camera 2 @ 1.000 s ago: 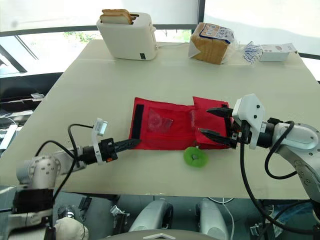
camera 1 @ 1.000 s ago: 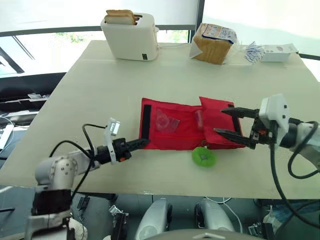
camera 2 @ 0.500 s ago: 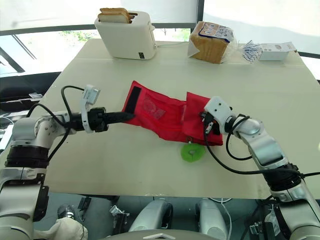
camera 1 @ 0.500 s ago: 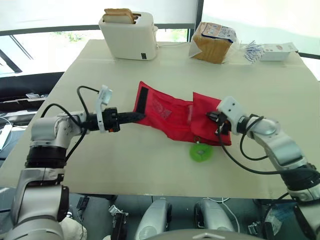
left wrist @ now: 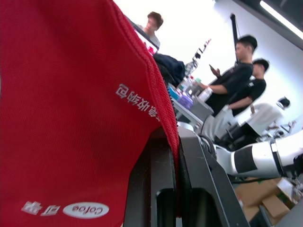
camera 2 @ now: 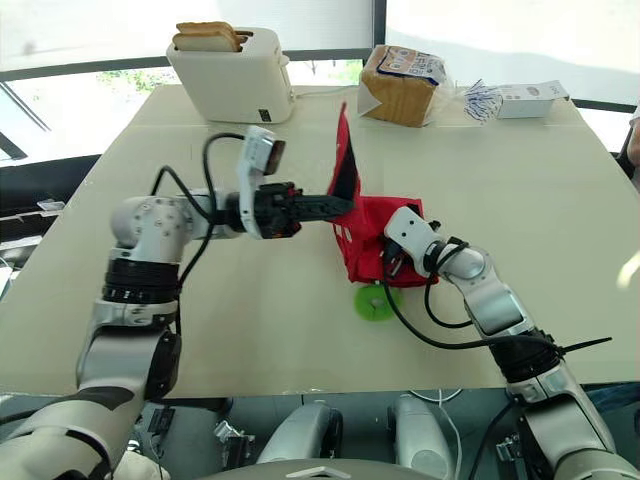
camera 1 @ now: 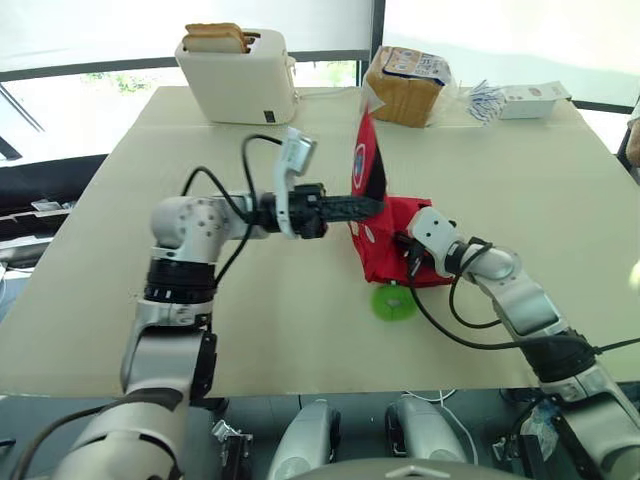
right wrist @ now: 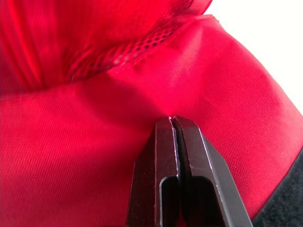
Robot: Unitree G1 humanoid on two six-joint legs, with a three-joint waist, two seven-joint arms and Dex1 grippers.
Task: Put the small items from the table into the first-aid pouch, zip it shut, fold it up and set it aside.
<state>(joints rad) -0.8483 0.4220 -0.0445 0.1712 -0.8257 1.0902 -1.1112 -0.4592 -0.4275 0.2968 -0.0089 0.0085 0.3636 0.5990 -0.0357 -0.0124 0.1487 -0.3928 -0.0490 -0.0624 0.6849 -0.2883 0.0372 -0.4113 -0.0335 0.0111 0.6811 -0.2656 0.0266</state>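
Observation:
The red first-aid pouch [camera 1: 388, 243] lies mid-table with its left flap [camera 1: 365, 168] lifted upright, black strip facing right, over the pouch. My left gripper [camera 1: 372, 205] is shut on that flap; red fabric sits pinched between its fingers [left wrist: 163, 189]. My right gripper [camera 1: 403, 252] is shut at the pouch's near right part, its fingertips [right wrist: 173, 137] pinching the puckered red cloth beside a mesh pocket. A round green item [camera 1: 394, 301] rests on the table just in front of the pouch, touching its near edge.
A white toaster [camera 1: 236, 75] with bread stands at the far left of the table. A bagged loaf [camera 1: 405, 85] and a white box with packets [camera 1: 520, 98] are at the far right. People stand in the background of the left wrist view.
My left gripper has raised the pouch's left flap from flat to upright and carried it right. My right gripper went from open beside the pouch to shut on its right part.

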